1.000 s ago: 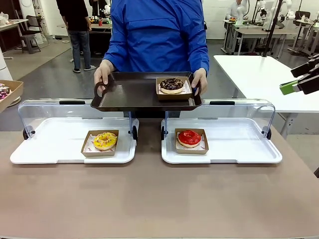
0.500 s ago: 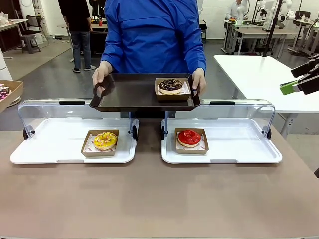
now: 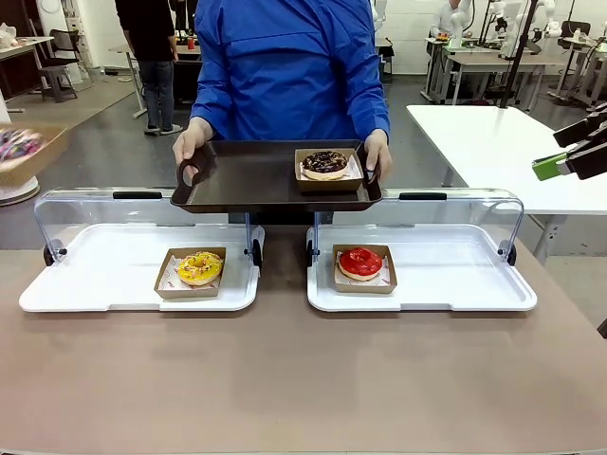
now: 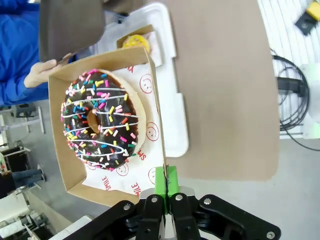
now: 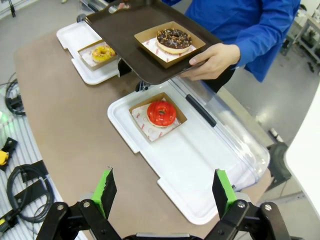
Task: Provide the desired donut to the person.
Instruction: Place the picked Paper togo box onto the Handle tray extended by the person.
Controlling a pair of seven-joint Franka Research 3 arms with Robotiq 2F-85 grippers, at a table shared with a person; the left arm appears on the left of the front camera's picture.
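The person (image 3: pixel 289 66) in a blue jacket stands at the far side and holds a dark tray (image 3: pixel 251 175) in both hands. On its right part sits a chocolate donut (image 3: pixel 325 162) in a cardboard box. My left gripper (image 4: pixel 166 175) is shut on the edge of a cardboard box (image 4: pixel 57 150) that carries a chocolate donut with coloured sprinkles (image 4: pixel 100 120). That box (image 3: pixel 21 152) appears blurred at the left edge of the front view, up in the air. My right gripper (image 5: pixel 164 192) hangs open and empty high over the table's right end, seen also in the front view (image 3: pixel 547 154).
Two white display trays with raised clear lids stand on the brown table. The left tray (image 3: pixel 66 284) has a yellow donut (image 3: pixel 199 268) in a box, the right tray (image 3: pixel 455 284) a red donut (image 3: pixel 360 262). A white table (image 3: pixel 493 142) stands at the right.
The sprinkled donut's box at the left edge has risen and is now blurred with motion. The person has kept the dark tray in about the same place. The right gripper has not moved.
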